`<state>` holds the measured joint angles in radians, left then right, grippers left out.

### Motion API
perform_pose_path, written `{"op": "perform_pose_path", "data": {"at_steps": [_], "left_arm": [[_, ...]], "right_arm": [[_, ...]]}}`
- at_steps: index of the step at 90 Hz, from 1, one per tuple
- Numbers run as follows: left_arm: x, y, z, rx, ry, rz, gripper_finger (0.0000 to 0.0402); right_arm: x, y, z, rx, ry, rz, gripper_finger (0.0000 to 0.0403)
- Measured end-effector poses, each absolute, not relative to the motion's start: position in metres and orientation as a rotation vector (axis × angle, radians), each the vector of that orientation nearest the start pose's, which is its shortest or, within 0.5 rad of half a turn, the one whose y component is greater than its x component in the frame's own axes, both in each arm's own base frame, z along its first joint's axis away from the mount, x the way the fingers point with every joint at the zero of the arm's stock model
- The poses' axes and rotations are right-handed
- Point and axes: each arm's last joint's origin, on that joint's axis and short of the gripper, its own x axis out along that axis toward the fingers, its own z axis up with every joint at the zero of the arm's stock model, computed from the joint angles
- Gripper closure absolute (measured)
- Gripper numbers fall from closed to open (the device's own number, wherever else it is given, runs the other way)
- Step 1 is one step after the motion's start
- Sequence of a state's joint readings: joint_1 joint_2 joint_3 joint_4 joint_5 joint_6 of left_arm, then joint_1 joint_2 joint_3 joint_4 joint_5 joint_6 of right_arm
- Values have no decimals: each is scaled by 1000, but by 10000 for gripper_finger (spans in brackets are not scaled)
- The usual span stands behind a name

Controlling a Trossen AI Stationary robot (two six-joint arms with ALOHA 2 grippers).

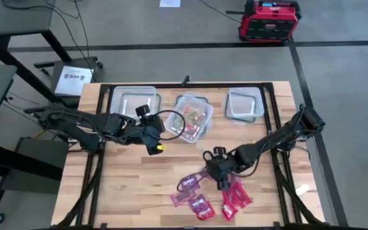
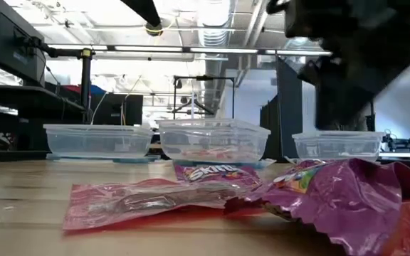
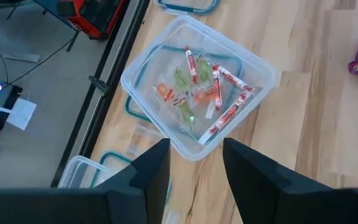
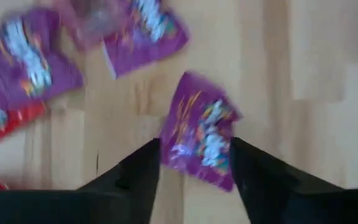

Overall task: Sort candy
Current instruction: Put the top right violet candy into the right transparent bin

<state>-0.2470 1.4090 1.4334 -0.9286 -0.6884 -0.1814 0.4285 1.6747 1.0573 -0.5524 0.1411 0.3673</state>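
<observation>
The right end effector (image 1: 217,171) hangs low over the counter (image 1: 133,185) near its front edge, right of centre, at the top of a loose scatter of candy packets (image 1: 213,197). Its two dark fingers (image 4: 135,177) stand apart with a purple packet (image 4: 201,130) lying between their tips on the wood; whether the pads touch it cannot be told. More purple and red packets (image 4: 23,71) lie just beside, some overlapping.

The left end effector (image 1: 151,133) sits above the counter left of centre, just beside the middle container (image 1: 192,116), its fingers (image 3: 160,168) spread wide and empty. In its wrist view, that clear container (image 3: 197,87) holds several small wrapped sweets (image 3: 197,87), red-and-white sticks and orange and green pieces.

Three clear containers stand in a row along the back edge: the left container (image 1: 133,102) and the right container (image 1: 245,105) show nothing inside. From the low view, a pink packet (image 2: 148,200) and a crumpled purple packet (image 2: 333,199) lie in front of the row.
</observation>
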Motion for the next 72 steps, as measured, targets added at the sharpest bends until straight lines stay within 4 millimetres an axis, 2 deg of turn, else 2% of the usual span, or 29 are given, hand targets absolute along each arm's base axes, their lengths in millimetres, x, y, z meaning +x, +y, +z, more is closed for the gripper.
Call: {"op": "perform_pose_path", "data": {"at_steps": [14, 22, 28, 38, 52, 61, 72], "left_arm": [[273, -50, 359, 240, 769, 481, 268], [273, -50, 359, 240, 769, 481, 268], [273, -50, 359, 240, 770, 481, 268], [273, -50, 359, 239, 770, 479, 268], [273, -50, 359, 242, 770, 478, 268], [273, -50, 359, 242, 770, 478, 268], [273, -50, 359, 242, 770, 478, 268]], "right_arm": [[308, 133, 161, 0, 1123, 24, 150], [312, 133, 140, -21, 1177, 10, 146], [317, 132, 133, 18, 1201, 45, 155], [321, 126, 135, 91, 1207, 92, 215], [310, 117, 150, 68, 1261, 97, 371], [300, 107, 168, 23, 1274, 33, 387], [280, 81, 197, -72, 1298, -127, 397]]}}
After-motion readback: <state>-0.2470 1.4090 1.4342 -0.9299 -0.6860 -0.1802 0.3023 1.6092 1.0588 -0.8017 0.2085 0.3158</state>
